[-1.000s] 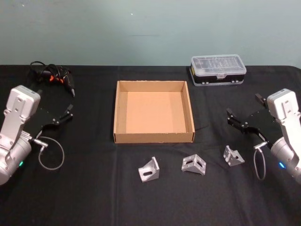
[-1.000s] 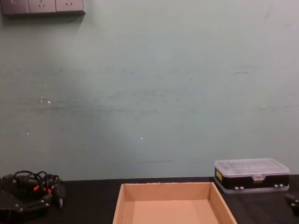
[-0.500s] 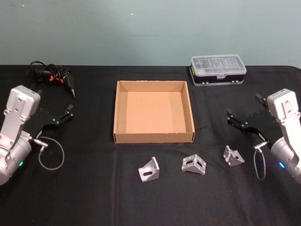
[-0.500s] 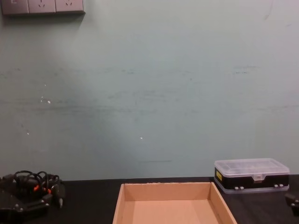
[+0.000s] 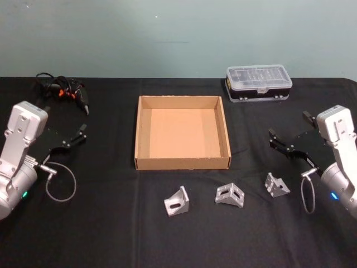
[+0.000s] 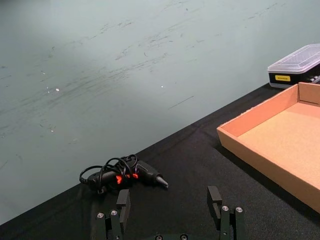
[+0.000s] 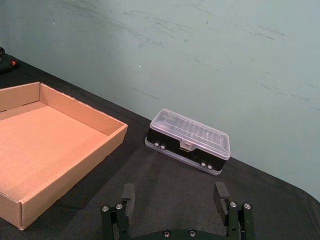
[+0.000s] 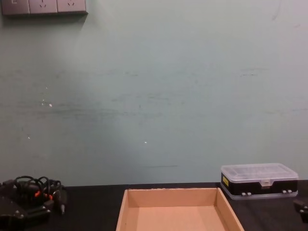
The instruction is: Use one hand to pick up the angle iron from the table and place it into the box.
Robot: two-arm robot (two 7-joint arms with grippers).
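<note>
1. Three small metal brackets sit in a row on the black surface (image 5: 111, 234), closest to the robot: left bracket (image 5: 177, 201), middle bracket (image 5: 230, 195) and right bracket (image 5: 276, 185). All of them are in front of the box and apart from each other, and none is inside it yet.
2. My handling guess is that these are stiff grey metal. Each one is two flat plates meeting at a right angle, with side webs and a slot cut in. It won't crush or bend and is probably light for its bulk, but the smooth faces look a bit slippery. I'd pinch across the two parallel side webs or one flat plate, not the sloped edge, since that could squirt out.
3. Right tool (image 7: 174, 192) hangs just beyond the right bracket, spread apart and holding nothing, so it looks like the handiest pairing. Left tool (image 6: 168, 197) is off at the left side, well apart from every bracket, also spread and empty.
4. Box (image 5: 182, 162) is tan matte cardboard with low walls and no lid. It has nothing in it, so it's an easy target. The thin walls could dent if bumped.
5. Along the far edge there's a clear-lidded plastic case (image 5: 259, 82) on the right and a black corded gadget (image 5: 61, 92) with orange bits on the left. Behind them is a pale green wall (image 5: 167, 33).
</note>
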